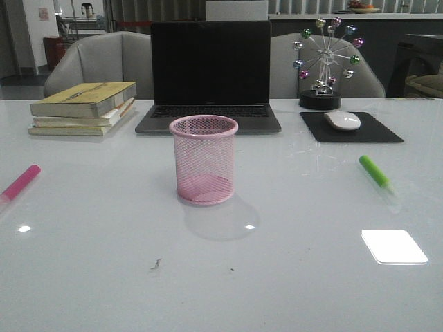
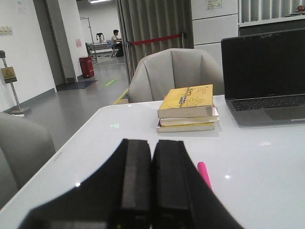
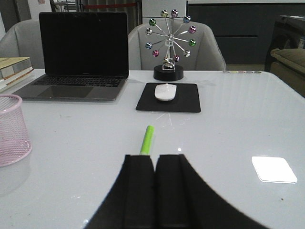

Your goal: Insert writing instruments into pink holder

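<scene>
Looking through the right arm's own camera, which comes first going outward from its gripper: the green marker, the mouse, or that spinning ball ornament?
From the right gripper, in the right wrist view:
1. Green marker, lying on the table just ahead of the gripper.
2. Mouse, farther out on its black pad.
3. Ball ornament, at the table's far edge behind the mouse.

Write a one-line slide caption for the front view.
Empty pink holder mid-table; pink marker far left, green marker right.
</scene>
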`<control>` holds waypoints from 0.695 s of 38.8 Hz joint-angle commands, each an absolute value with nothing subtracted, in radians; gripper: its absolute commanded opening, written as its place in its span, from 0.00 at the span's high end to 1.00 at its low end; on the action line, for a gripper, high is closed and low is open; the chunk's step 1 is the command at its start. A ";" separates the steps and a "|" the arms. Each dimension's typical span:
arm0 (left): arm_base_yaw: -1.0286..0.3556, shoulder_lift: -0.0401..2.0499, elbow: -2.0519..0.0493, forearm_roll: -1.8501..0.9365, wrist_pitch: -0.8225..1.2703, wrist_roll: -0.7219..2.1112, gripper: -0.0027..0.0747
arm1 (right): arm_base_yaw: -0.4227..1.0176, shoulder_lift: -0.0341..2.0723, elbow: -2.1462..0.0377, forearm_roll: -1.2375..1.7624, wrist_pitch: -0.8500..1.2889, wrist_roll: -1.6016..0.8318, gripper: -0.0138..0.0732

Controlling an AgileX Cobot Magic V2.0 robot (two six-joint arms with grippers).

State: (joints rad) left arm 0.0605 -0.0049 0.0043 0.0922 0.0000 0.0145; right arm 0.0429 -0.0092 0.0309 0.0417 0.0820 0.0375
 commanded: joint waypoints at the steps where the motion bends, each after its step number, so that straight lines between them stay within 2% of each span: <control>1: 0.059 -0.028 0.009 0.081 -0.104 0.012 0.85 | 0.040 -0.029 0.031 0.040 -0.006 0.035 0.81; 9: 0.059 -0.028 0.007 0.081 -0.192 0.012 0.85 | 0.040 -0.029 0.031 0.040 -0.006 0.035 0.81; 27: 0.059 -0.026 0.007 0.080 -0.196 0.012 0.85 | 0.040 -0.029 0.031 0.040 -0.006 0.035 0.81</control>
